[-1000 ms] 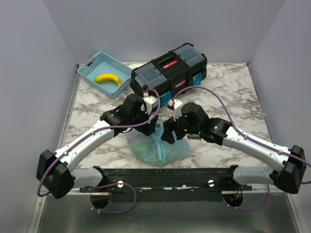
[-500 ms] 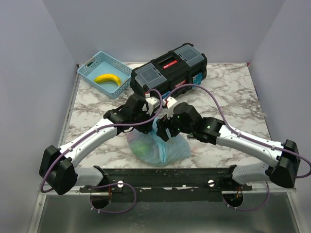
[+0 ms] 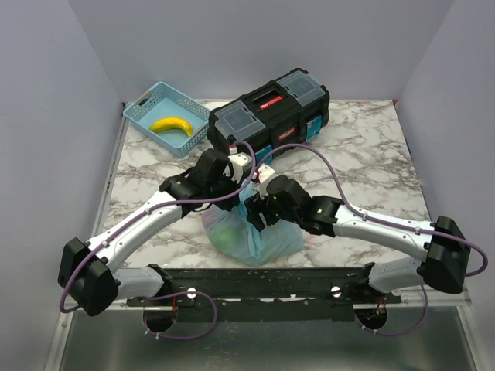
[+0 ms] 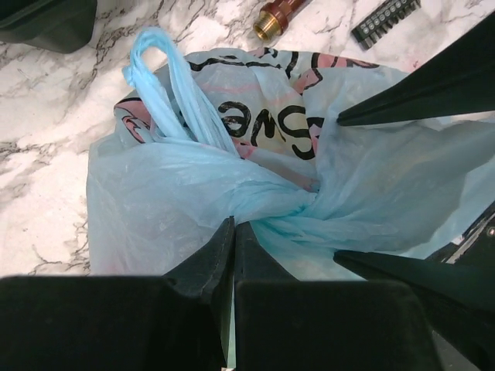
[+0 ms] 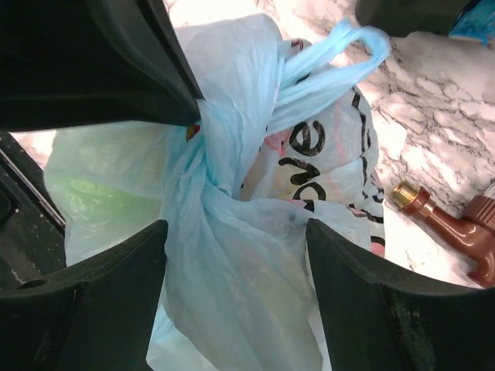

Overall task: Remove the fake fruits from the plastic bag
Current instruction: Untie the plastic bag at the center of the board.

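Note:
The plastic bag (image 3: 255, 238) (image 4: 193, 170) (image 5: 247, 232) lies bunched on the marble table near the front edge, light blue with pink and black prints. My left gripper (image 3: 243, 195) (image 4: 233, 224) is shut on the bag's gathered film below a loop handle (image 4: 155, 69). My right gripper (image 3: 258, 217) (image 5: 234, 229) stands open, one finger on each side of a twisted fold of the bag. A green fake fruit (image 3: 227, 236) (image 5: 100, 197) shows faintly through the film. A yellow banana (image 3: 172, 125) lies in the basket.
A black toolbox (image 3: 271, 116) stands behind the bag. The light-blue lattice basket (image 3: 143, 96) sits at the back left. A brown metal tap piece (image 4: 278, 15) (image 5: 445, 220) and a black bit holder (image 4: 387, 22) lie just past the bag.
My left gripper has closed on the bag's gathered film. My right arm has swung left and down so its open fingers now straddle the bag.

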### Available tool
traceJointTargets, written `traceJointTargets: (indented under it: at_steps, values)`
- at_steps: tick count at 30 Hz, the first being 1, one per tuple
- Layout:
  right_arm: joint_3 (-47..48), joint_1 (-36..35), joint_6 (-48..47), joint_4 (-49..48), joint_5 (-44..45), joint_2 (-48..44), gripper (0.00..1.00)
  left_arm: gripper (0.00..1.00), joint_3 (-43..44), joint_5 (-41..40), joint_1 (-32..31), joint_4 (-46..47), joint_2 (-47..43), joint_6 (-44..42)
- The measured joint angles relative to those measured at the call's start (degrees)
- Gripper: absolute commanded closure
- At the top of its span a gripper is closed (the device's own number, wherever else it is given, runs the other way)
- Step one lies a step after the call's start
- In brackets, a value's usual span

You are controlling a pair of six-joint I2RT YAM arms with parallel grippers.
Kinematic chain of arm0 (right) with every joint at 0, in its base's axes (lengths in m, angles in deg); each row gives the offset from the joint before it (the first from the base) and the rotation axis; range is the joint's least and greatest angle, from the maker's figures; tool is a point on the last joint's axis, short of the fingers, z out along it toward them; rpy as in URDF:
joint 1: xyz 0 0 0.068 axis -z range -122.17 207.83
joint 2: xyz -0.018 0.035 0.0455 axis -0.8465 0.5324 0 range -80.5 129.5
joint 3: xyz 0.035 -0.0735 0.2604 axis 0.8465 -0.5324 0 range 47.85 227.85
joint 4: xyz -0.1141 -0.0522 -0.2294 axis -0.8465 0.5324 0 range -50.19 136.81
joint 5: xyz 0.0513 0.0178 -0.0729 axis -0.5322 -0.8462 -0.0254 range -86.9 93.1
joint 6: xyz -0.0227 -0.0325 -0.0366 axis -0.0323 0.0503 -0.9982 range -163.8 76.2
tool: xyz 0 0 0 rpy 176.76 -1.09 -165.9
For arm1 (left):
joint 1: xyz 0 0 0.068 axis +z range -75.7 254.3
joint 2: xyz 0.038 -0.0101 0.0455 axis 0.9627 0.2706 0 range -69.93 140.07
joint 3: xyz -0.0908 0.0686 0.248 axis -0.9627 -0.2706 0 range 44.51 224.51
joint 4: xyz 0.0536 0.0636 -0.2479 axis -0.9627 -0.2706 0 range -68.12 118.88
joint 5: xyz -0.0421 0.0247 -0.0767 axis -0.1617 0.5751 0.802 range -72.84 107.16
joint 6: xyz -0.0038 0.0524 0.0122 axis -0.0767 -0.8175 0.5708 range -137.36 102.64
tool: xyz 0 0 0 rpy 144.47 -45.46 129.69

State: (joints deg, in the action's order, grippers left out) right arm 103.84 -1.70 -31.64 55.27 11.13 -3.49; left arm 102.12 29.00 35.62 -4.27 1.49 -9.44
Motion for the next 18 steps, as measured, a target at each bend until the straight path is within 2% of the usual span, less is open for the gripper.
traceJointTargets:
  at_steps: [2,6,10,11,13,14,18]
  values:
    - [-1.7,-0.2,0.4,-1.5,0.3,0.0,0.32,1.00,0.0,0.1,0.0,0.1,-1.1,0.0]
    - [-3.4,-0.4,2.6,-2.7,3.5,0.0,0.52,1.00,-0.8,0.0,0.0,1.2,-3.1,0.0]
    - [-5.6,-0.4,6.4,-4.6,7.9,-1.2,0.63,1.00,-1.6,-2.0,0.0,1.7,-4.6,0.3]
    - [-6.9,-0.4,7.3,-5.4,8.7,-2.3,0.70,1.00,-1.6,-2.4,0.0,1.8,-4.7,0.4]
    - [-10.1,-0.4,9.2,-7.1,10.5,-5.5,0.91,1.00,-1.6,-4.1,0.0,1.9,-5.0,0.7]
    - [-11.7,-0.4,10.6,-8.0,11.6,-7.4,0.95,1.00,-1.6,-5.0,0.0,2.1,-5.4,0.9]
    - [-17.7,-0.4,20.3,-10.2,18.0,-15.4,0.95,1.00,-2.7,-8.6,0.0,3.1,-7.8,1.4]
